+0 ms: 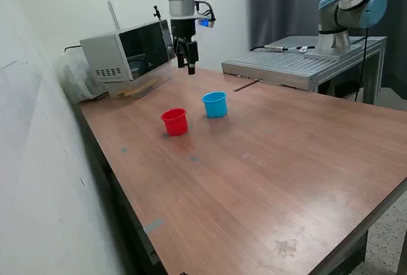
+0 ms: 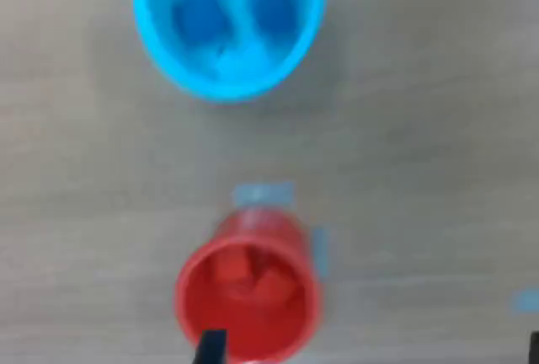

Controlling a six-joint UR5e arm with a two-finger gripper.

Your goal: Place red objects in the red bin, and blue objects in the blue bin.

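The red cup [image 1: 174,122] and the light-blue cup [image 1: 215,104] stand upright side by side on the wooden table [image 1: 267,173]. In the wrist view the red cup [image 2: 247,297] holds two red cubes [image 2: 229,270] and the blue cup [image 2: 227,27] holds two dark blue cubes [image 2: 200,18]. My gripper [image 1: 186,66] hangs well above the table behind the cups, open and empty. In the wrist view the gripper [image 2: 372,351] shows only as two dark fingertips [image 2: 210,349] set far apart at the picture's edge.
A microwave [image 1: 127,52] stands at the table's back, on the exterior view's left. A grey metal platform [image 1: 299,65] with a second arm [image 1: 346,7] is at the back right. A wall runs along the left. Small blue tape marks [image 2: 263,194] lie by the red cup.
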